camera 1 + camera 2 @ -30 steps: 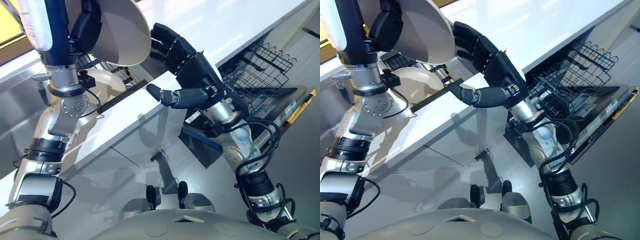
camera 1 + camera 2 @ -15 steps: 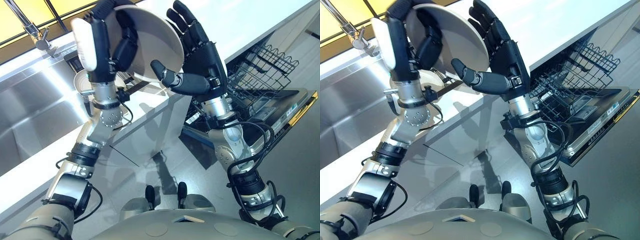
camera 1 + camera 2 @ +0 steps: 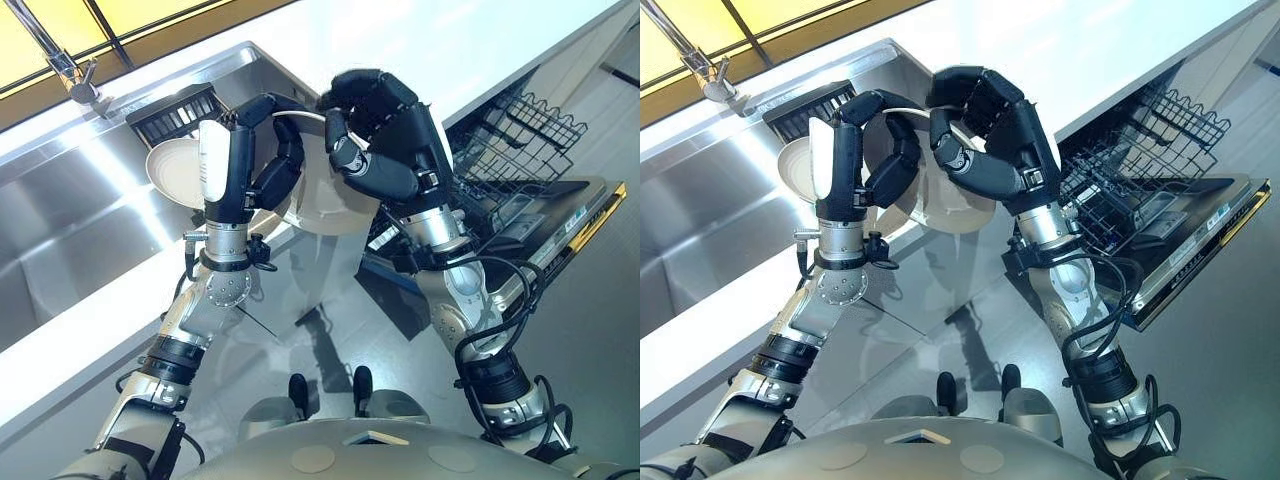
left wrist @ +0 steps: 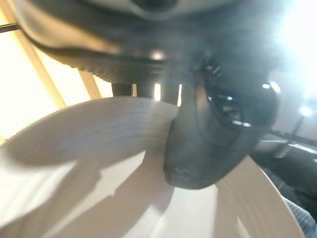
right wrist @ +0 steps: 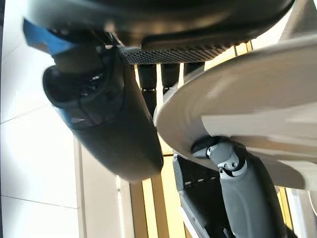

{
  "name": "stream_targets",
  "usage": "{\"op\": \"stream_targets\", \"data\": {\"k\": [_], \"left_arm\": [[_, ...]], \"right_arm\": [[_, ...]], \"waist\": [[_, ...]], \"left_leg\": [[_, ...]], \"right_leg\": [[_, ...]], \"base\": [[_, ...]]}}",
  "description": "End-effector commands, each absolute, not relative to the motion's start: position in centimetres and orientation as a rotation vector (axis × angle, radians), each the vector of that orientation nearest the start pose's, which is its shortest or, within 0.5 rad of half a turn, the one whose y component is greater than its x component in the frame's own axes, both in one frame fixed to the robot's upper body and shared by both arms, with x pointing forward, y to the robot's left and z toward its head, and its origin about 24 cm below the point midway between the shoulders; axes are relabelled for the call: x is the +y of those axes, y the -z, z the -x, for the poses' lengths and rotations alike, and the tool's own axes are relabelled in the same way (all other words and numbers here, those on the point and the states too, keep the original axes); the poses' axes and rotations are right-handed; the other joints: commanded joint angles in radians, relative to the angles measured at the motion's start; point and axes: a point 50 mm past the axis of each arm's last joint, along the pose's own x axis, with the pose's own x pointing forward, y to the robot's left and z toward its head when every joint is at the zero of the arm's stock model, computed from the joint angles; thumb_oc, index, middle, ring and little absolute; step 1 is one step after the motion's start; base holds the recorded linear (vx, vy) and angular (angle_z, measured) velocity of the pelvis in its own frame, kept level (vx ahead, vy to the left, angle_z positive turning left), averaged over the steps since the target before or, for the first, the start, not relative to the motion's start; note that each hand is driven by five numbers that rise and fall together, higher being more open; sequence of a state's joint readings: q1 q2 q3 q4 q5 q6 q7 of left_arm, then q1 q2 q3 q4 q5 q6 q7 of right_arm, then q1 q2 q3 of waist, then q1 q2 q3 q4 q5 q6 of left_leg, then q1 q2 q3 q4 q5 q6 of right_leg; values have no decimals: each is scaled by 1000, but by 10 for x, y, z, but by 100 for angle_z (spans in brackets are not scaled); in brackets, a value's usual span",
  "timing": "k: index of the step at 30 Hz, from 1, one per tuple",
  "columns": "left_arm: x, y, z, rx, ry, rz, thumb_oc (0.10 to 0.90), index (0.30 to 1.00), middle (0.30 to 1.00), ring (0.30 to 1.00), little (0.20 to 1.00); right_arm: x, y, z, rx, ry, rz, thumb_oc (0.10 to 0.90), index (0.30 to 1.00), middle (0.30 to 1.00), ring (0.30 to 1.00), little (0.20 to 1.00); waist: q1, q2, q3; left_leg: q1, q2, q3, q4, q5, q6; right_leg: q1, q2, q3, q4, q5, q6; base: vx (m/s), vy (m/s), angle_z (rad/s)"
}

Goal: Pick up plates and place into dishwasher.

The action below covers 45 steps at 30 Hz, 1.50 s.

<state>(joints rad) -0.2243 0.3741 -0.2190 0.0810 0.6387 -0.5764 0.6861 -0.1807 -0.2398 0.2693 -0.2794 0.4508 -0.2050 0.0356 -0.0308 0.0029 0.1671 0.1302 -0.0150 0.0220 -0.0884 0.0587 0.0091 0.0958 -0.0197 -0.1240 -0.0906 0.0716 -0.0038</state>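
Left hand and right hand both curl round one cream plate, held tilted over the counter edge, between the sink and the open dishwasher.

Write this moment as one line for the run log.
phase: handover | plate: held by left hand | left hand: gripping | right hand: closing | dishwasher: open

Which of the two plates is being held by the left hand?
The plate raised over the counter edge, gripped by left hand as right hand closes on it; the other plate sits by the sink.
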Motion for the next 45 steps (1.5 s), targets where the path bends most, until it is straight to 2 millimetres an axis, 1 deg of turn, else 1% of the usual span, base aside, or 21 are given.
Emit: {"op": "stream_targets", "data": {"k": [1, 2, 3, 6, 7, 8, 9, 10, 12, 13, 16, 21, 26, 27, 28, 31, 33, 39, 45], "left_arm": [[143, -194, -231, -1453, -298, -436, 100, 300, 300, 300, 200], [144, -196, -232, -1457, -312, -446, 100, 300, 300, 300, 200], [146, -197, -233, -1462, -335, -466, 100, 300, 300, 300, 200], [152, -198, -236, -1446, -371, -517, 100, 300, 300, 300, 200], [157, -198, -237, -1438, -396, -541, 100, 300, 300, 300, 200], [159, -198, -237, -1434, -404, -548, 100, 300, 300, 300, 200], [164, -196, -239, -1419, -423, -568, 100, 300, 300, 300, 200], [166, -196, -239, -1415, -431, -572, 100, 300, 300, 300, 200], [173, -193, -240, -1395, -454, -589, 100, 300, 300, 300, 200], [174, -192, -241, -1389, -459, -594, 100, 300, 300, 300, 200], [178, -190, -242, -1368, -465, -603, 100, 300, 300, 300, 200], [180, -189, -243, -1344, -466, -620, 100, 300, 300, 300, 200], [183, -193, -244, -1347, -495, -617, 100, 300, 300, 300, 200], [183, -195, -244, -1352, -501, -614, 100, 300, 300, 300, 200], [183, -195, -244, -1352, -501, -614, 100, 300, 300, 300, 200], [179, -201, -244, -1354, -499, -614, 100, 300, 300, 300, 200], [177, -203, -246, -1349, -494, -617, 100, 300, 300, 300, 200], [174, -206, -248, -1339, -478, -605, 100, 300, 300, 300, 200], [165, -216, -256, -1340, -441, -618, 100, 300, 300, 300, 200]], "right_arm": [[-129, -141, -259, -484, -277, -278, 100, 300, 300, 300, 200], [-129, -138, -260, -469, -273, -274, 100, 300, 300, 300, 200], [-130, -134, -261, -440, -273, -283, 100, 300, 300, 300, 200], [-132, -125, -261, -390, -272, -283, 100, 300, 300, 300, 200], [-133, -123, -260, -376, -275, -280, 177, 366, 366, 366, 277], [-134, -122, -260, -371, -275, -277, 215, 399, 399, 399, 315], [-136, -120, -260, -358, -275, -270, 641, 764, 764, 764, 741], [-136, -119, -260, -354, -275, -267, 800, 900, 900, 900, 900], [-138, -118, -261, -350, -275, -260, 800, 900, 900, 900, 900], [-139, -119, -262, -356, -274, -258, 800, 900, 900, 900, 900], [-141, -123, -262, -382, -267, -257, 800, 900, 900, 900, 900], [-146, -135, -259, -471, -241, -228, 800, 900, 900, 900, 900], [-148, -144, -257, -532, -233, -198, 800, 900, 900, 900, 900], [-148, -149, -256, -568, -231, -184, 800, 900, 900, 900, 900], [-148, -149, -256, -568, -231, -184, 800, 900, 900, 900, 900], [-146, -166, -250, -686, -238, -107, 800, 900, 900, 900, 900], [-143, -175, -247, -733, -270, -86, 800, 900, 900, 900, 900], [-137, -189, -243, -780, -367, -111, 800, 900, 900, 900, 900], [-122, -193, -247, -733, -492, -92, 800, 900, 900, 900, 900]], "waist": [[2, -5, -125], [-1, -4, -127], [-3, -4, -127], [-4, -3, -130], [-5, -2, -131], [-5, -2, -132], [-5, -2, -134], [-5, -2, -135], [-3, 1, -137], [-2, 2, -138], [-1, 4, -142], [-2, 8, -146], [-6, 10, -149], [-7, 11, -150], [-7, 11, -150], [-8, 13, -151], [-10, 13, -152], [-14, 11, -152], [-21, 8, -156]], "left_leg": [[-8, -31, -1, 1, -93, 25], [-13, -31, -3, 1, -86, 25], [-6, -33, -5, 1, -94, 25], [-4, -35, -10, 1, -95, 26], [-8, -36, -11, 1, -88, 27], [-8, -36, -11, 1, -87, 27], [-1, -36, -12, 1, -95, 26], [-2, -36, -12, 1, -94, 26], [-1, -36, -13, 1, -93, 25], [-7, -36, -13, 1, -85, 24], [-6, -35, -12, 1, -85, 25], [-3, -35, -10, 1, -87, 26], [2, -35, -4, 1, -92, 29], [3, -35, -3, 1, -93, 29], [3, -35, -2, 1, -93, 29], [4, -35, 0, 1, -94, 29], [6, -36, 1, 1, -96, 29], [7, -36, 1, 1, -99, 30], [6, -36, 2, 1, -98, 28]], "right_leg": [[1, 51, -14, 119, -184, 21], [-5, 51, -13, 120, -177, 20], [1, 50, -12, 122, -185, 21], [2, 48, -12, 123, -186, 22], [-1, 48, -15, 122, -178, 22], [0, 48, -16, 121, -177, 22], [8, 47, -17, 120, -185, 23], [7, 47, -17, 120, -184, 23], [9, 47, -18, 118, -183, 23], [4, 47, -19, 118, -175, 22], [8, 47, -20, 114, -174, 24], [11, 47, -18, 111, -172, 26], [11, 47, -15, 109, -173, 26], [12, 46, -15, 107, -173, 27], [12, 46, -15, 107, -173, 27], [12, 47, -13, 104, -173, 27], [14, 48, -10, 101, -173, 28], [14, 51, -2, 99, -174, 26], [10, 55, 7, 102, -175, 28]], "base": [[-33, 23, 6], [-12, 31, 6], [-11, 27, 9], [-13, 13, 12], [-38, 0, 21], [-12, -1, 22], [20, -1, 15], [19, 0, 10], [-16, 3, 6], [-21, -1, 5], [6, -5, 6], [6, -2, 0], [4, -2, -1], [18, -7, -4], [20, -5, -5], [16, -3, -7], [19, -7, -5], [2, -6, -5], [0, 0, 0]]}}
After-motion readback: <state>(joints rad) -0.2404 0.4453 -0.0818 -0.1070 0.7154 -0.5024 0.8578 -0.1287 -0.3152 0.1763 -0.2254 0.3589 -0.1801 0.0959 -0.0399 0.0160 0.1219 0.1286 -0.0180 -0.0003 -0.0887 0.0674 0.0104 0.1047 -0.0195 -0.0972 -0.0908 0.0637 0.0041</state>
